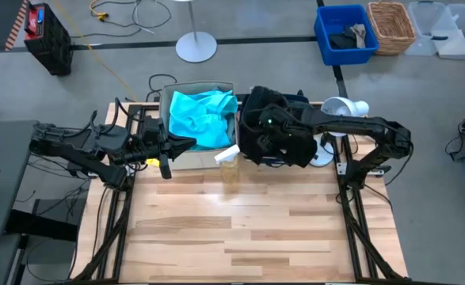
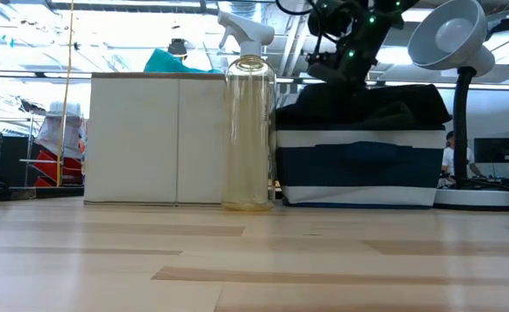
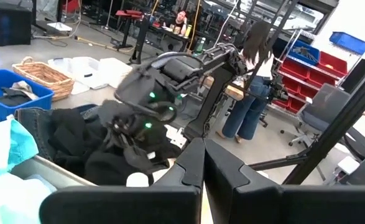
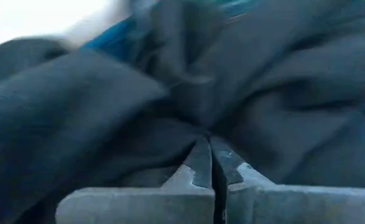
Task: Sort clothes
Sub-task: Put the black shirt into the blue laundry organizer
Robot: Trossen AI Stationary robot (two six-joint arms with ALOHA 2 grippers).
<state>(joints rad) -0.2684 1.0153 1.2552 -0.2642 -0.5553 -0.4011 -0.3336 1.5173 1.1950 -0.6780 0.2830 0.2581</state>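
Over the navy box [image 2: 358,169], the right gripper [image 4: 211,163], pinched shut against the black garment [image 1: 276,131], may drag it out when lifting.

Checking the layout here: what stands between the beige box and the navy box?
A clear spray bottle stands between the beige box and the navy box, at their front, plain in the low view.

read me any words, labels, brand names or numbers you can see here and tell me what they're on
No text is readable in any view.
Spray bottle: no label shows on it.
Beige box and navy box: plain sides, no print.
Red bins in the room behind: any markings are too small to read.
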